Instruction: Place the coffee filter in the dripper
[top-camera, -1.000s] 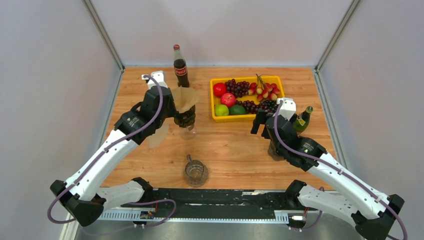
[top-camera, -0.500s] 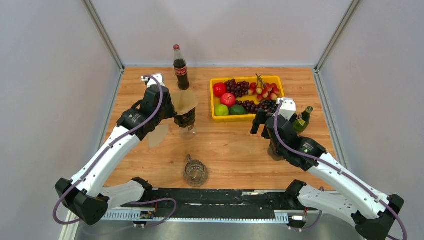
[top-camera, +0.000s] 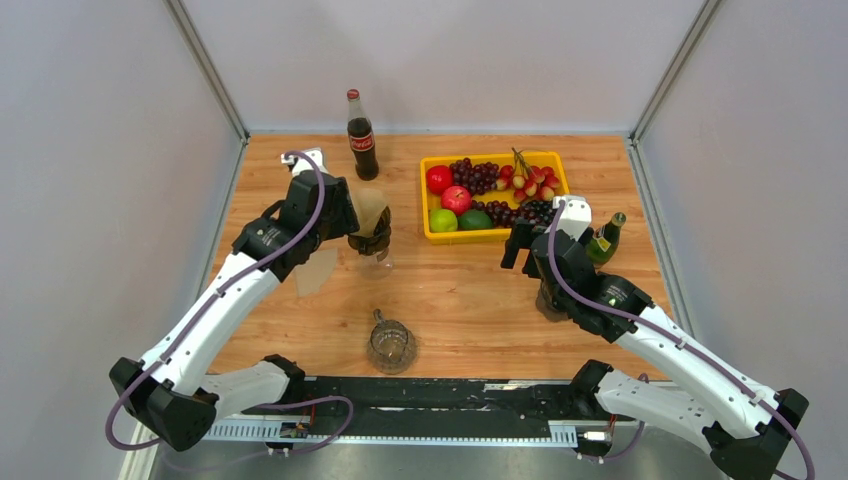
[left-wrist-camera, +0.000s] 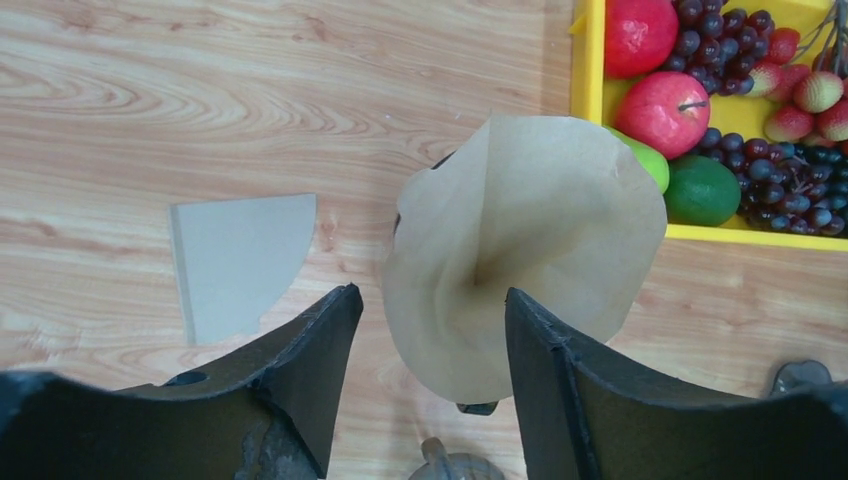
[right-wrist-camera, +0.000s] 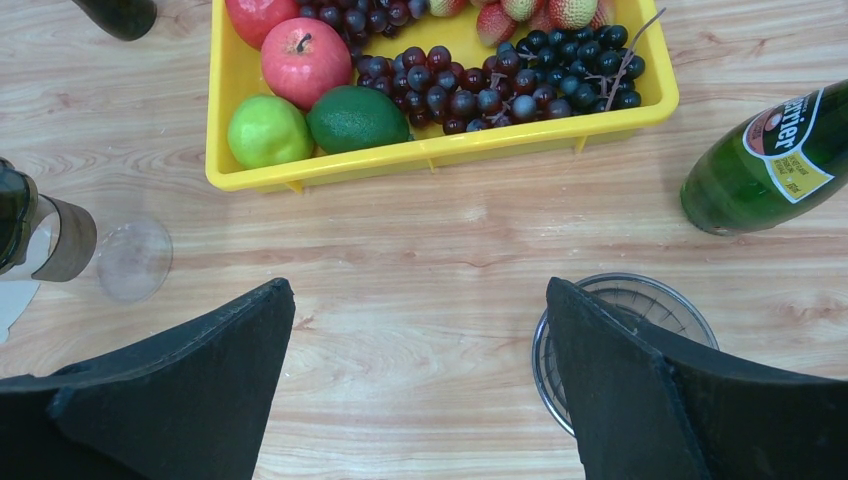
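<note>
The brown paper coffee filter (left-wrist-camera: 525, 250) stands opened into a cone, resting on the dripper (top-camera: 376, 250), of which only a dark bit shows under the paper in the left wrist view. My left gripper (left-wrist-camera: 430, 293) is open just above it. Its fingers stand apart on either side of the filter's near rim, with a gap on the left side. From above, the filter (top-camera: 371, 208) sits low in the dripper, right at the left gripper (top-camera: 362, 228). My right gripper (right-wrist-camera: 420, 285) is open over bare wood, holding nothing. The dripper (right-wrist-camera: 70, 240) shows at that view's left edge.
A flat pale filter (left-wrist-camera: 240, 262) lies on the table left of the dripper. A yellow fruit tray (top-camera: 494, 236), a cola bottle (top-camera: 360, 135), a green bottle (right-wrist-camera: 780, 160), a metal mesh strainer (right-wrist-camera: 650, 300) under the right finger and a glass mug (top-camera: 390, 345) stand around.
The left gripper has come down a little with the filter, and its jaws have opened off it. The filter now sits lower, in the dripper. The right arm has not moved.
</note>
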